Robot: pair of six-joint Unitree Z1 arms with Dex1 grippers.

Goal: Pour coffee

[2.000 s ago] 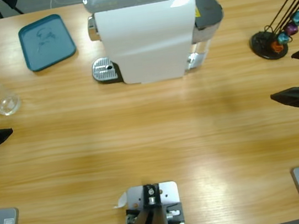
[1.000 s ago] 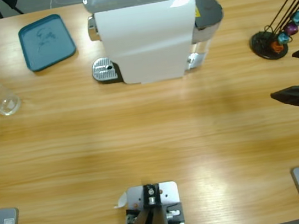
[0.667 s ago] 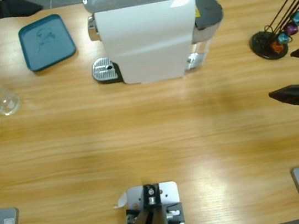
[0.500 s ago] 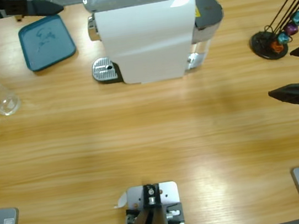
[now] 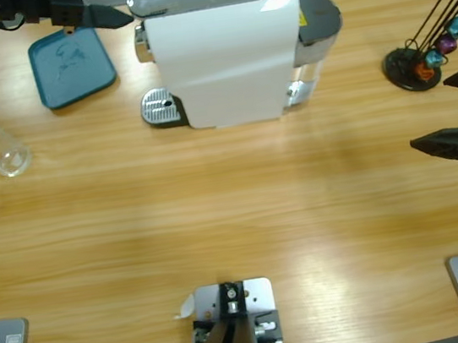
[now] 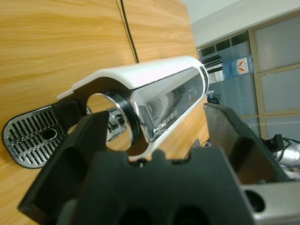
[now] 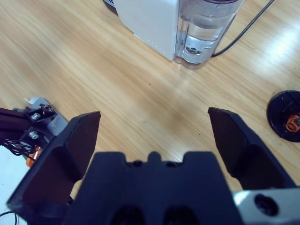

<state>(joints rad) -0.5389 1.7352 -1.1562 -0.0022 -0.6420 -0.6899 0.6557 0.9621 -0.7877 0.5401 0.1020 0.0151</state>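
The white coffee machine (image 5: 225, 52) stands at the back middle of the table, with its metal drip grate (image 5: 160, 108) at its left foot. My left gripper (image 5: 109, 18) hovers at the machine's upper left end, open. In the left wrist view the machine's chrome-ringed head (image 6: 150, 103) shows between the jaws of that gripper (image 6: 154, 112). A small clear glass (image 5: 6, 151) stands near the table's left edge, and no coffee shows in it. My right gripper (image 5: 428, 114) rests open at the right edge, holding nothing (image 7: 152, 117).
A teal tray (image 5: 71, 62) lies at the back left, under the left arm. A black capsule rack (image 5: 419, 64) with coloured capsules stands at the back right. The machine's water tank (image 7: 206, 28) and a black cable (image 7: 243, 33) are on its right side.
My left gripper left its spot beside the glass at the left edge, rose to the far left corner and swept right over the tray to the machine's head. The right gripper barely moved.
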